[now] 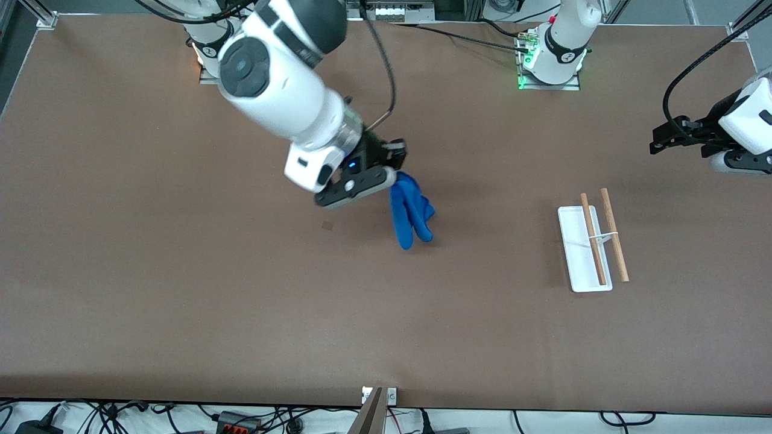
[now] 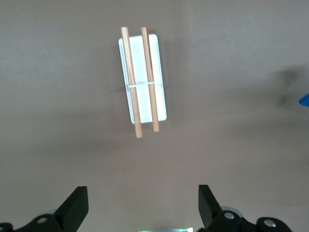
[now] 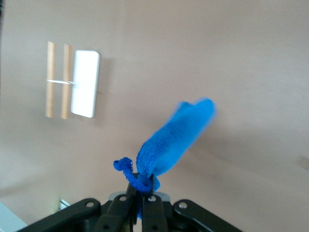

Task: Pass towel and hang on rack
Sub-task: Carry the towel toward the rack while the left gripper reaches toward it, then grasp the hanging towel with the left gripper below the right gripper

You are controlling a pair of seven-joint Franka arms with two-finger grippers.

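Observation:
The bright blue towel [image 1: 411, 212] hangs bunched from my right gripper [image 1: 395, 179], which is shut on its upper corner over the middle of the table. In the right wrist view the towel [image 3: 174, 140] trails away from the pinched fingertips [image 3: 144, 182]. The rack [image 1: 594, 244], a white base tray with two light-brown rods on a thin wire stand, sits toward the left arm's end of the table, with nothing on it. My left gripper [image 1: 658, 144] waits open in the air at the left arm's end of the table. The left wrist view shows the rack [image 2: 142, 79] past its spread fingers [image 2: 77, 205].
A small dark mark [image 1: 327, 225] lies on the brown table under the right arm. The arm bases [image 1: 552, 57] stand along the table edge farthest from the front camera. Cables [image 1: 241, 419] run below the nearest edge.

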